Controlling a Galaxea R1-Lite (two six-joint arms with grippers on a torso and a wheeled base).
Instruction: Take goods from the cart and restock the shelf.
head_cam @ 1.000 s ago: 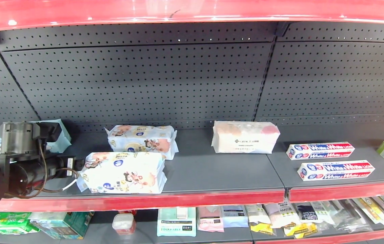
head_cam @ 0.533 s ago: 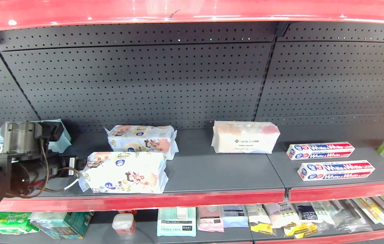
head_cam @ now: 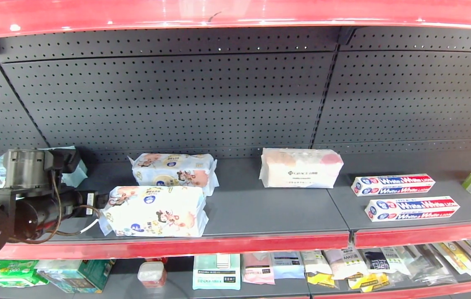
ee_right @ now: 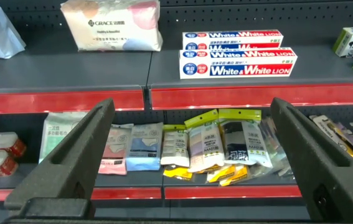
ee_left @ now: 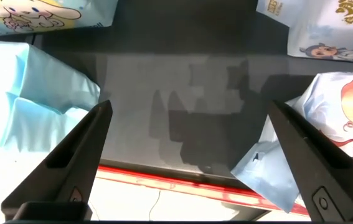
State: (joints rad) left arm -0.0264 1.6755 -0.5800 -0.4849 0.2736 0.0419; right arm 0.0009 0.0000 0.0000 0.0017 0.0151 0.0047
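STORE AISLE: Restock under way at a shelf (head_cam: 260,207), grey deck w/ red front lip and pegboard back. The largest item on it, a cartoon-print soft pack (head_cam: 154,211), lies flat at the front edge, left of centre. A matching pack (head_cam: 173,168) lies just behind it, nr the back wall. A pink-patched white soft pack (head_cam: 299,168) sits further right, well apart from both, and a pale blue pack (head_cam: 71,168) is at far left. Two long boxes (head_cam: 412,208) w/ red-and-blue lettering lie parallel on the next bay to the right.

Left gripper (ee_left: 190,109) is at deck level just beside the front pack's left end, jaws spread wide, nothing between them. One finger (ee_left: 301,162) is right by the pack's crimped corner; contact unclear. Right gripper (ee_right: 193,106) hangs back from the shelf front, also wide open and empty.

Judgement: the front pack looks delivered & let go, maybe needing a nudge to square up. So much bare deck suggests more fetch trips are left. Print covers most packs; it is not transcribed here.
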